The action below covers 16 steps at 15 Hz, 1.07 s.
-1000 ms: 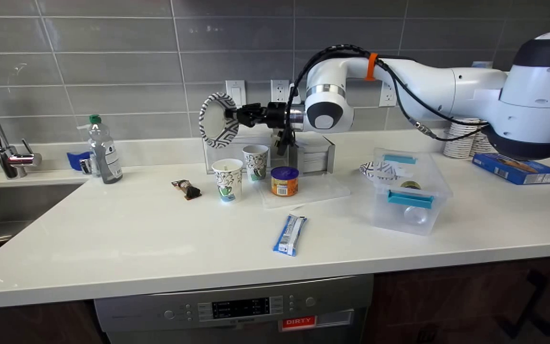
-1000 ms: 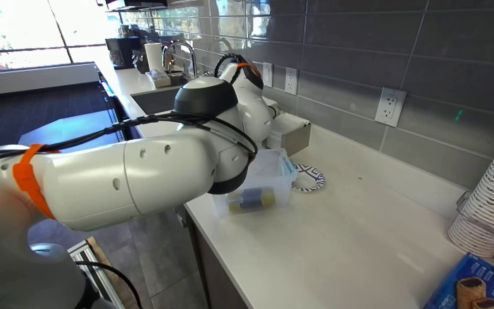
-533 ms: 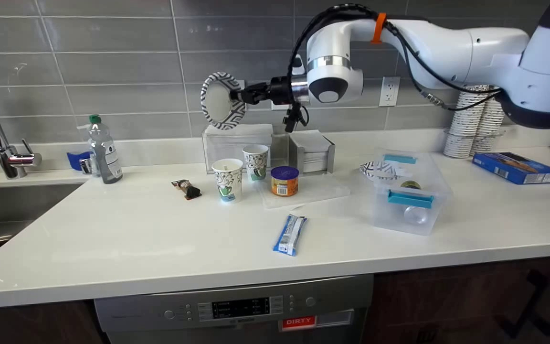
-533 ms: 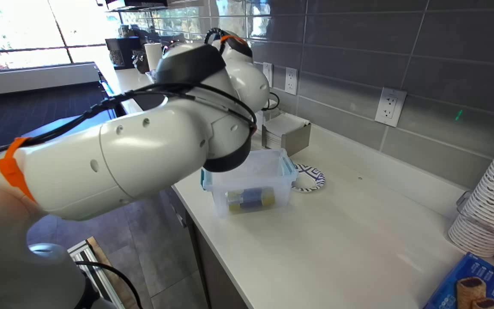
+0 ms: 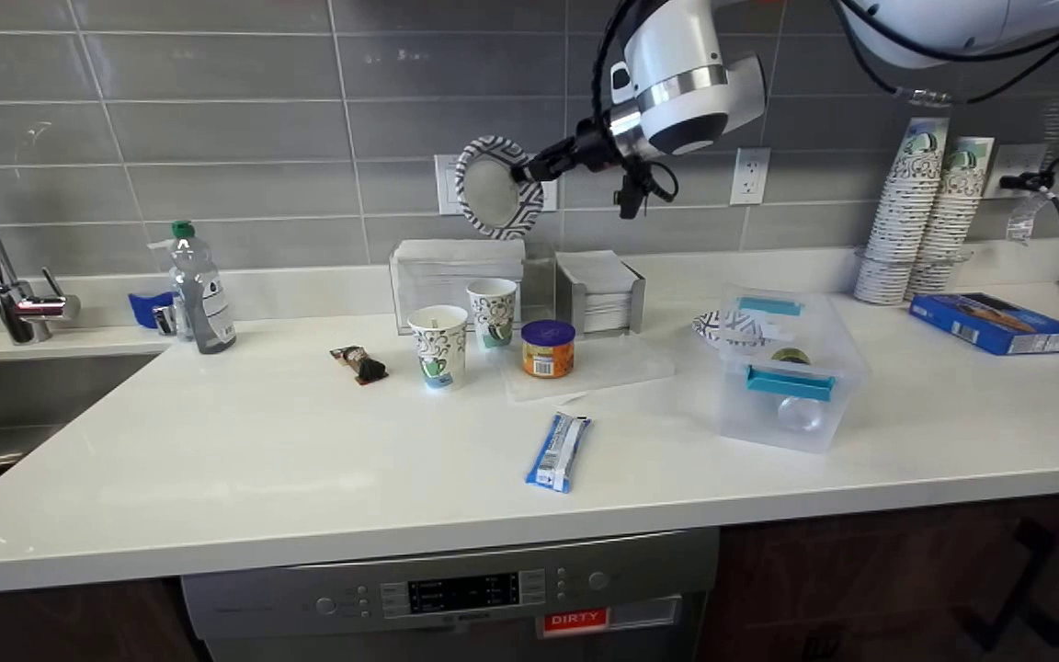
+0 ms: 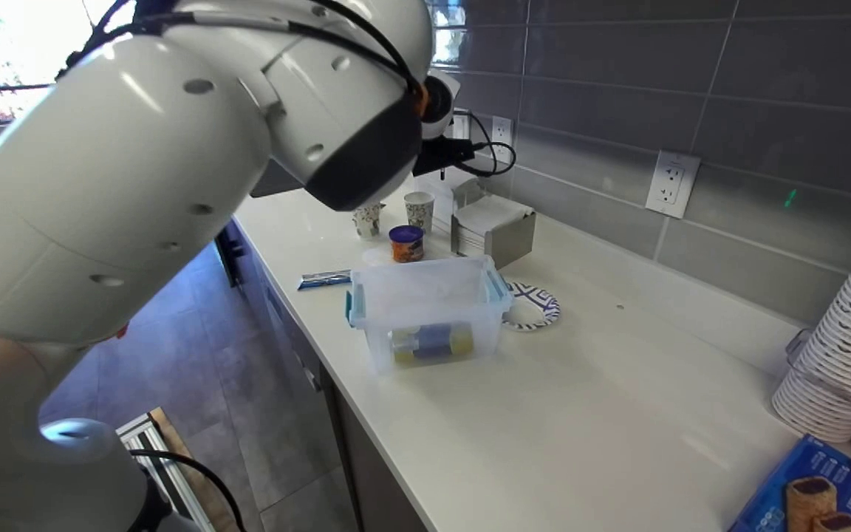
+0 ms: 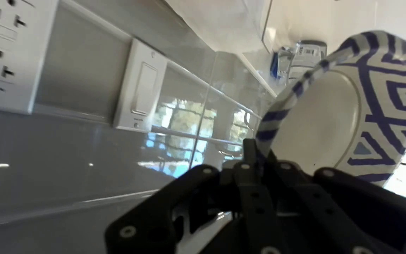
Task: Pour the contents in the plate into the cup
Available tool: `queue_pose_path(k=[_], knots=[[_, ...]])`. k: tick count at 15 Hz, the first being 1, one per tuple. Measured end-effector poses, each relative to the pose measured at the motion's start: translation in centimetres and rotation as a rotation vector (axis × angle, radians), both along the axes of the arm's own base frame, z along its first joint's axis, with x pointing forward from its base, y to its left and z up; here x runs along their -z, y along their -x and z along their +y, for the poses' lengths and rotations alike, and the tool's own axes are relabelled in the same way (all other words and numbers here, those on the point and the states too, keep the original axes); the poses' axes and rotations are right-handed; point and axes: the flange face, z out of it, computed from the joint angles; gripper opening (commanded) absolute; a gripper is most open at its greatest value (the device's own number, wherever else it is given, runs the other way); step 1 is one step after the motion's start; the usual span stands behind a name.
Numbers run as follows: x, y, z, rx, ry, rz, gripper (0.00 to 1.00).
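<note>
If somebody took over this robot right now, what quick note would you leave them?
Gripper: shut on the plate at its rim.
Plate: steeply tilted above the counter; visible face bare except a dark speck.
Cups: front cup and rear cup stand upright; which is meant is unclear.
Done: plate lifted and tipped, probably emptied.
Left: check inside the cups, then perhaps set the plate down.

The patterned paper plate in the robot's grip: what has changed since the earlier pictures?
In an exterior view, the plate has moved up and to the right of the picture, carried by the rising arm. The gripper now slants downward but has kept holding it; nothing was let go. The front cup, back cup, orange tub and blue-wrapped bar stayed put.
</note>
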Motion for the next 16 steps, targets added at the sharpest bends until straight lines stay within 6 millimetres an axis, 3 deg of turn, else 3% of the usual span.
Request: queue_pose_path(k=[9,13,16], knots=[[-0.2,3.8,-8.6,0.287,0.244,0.13,0.01],[0.1,7.2,-11.9,0.414,0.344,0.183,0.01],[1.5,10.3,-14.3,0.47,0.436,0.209,0.04]])
